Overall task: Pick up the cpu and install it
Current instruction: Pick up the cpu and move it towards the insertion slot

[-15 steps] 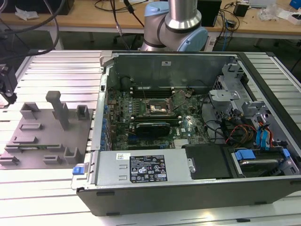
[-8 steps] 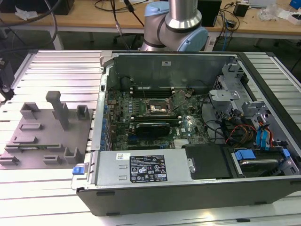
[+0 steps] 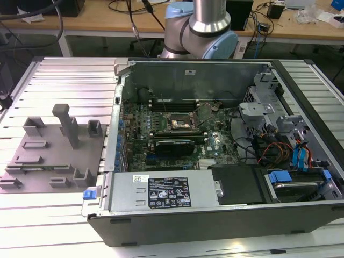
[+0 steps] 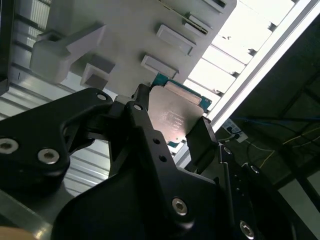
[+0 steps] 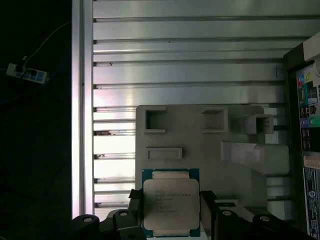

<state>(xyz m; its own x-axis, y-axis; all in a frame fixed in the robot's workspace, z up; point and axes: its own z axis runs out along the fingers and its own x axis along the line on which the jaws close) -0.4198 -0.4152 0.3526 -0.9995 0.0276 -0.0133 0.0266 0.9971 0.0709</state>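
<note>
Sitting clamped between the fingertips of the pincer [image 5: 171,206] is the cpu [image 5: 170,197]

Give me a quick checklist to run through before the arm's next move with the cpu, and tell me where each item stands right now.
1. Grip on the cpu: ok. The gripper is shut on it, with its fingers against two opposite edges in the first wrist view.
2. Chip square in the grip, metal top toward the first wrist camera: ok.
3. Chip raised clear of the grey fixture: ok.
4. Socket on the motherboard uncovered, in the exterior view: looks ok.
5. Socket free of debris: cannot tell.
</note>
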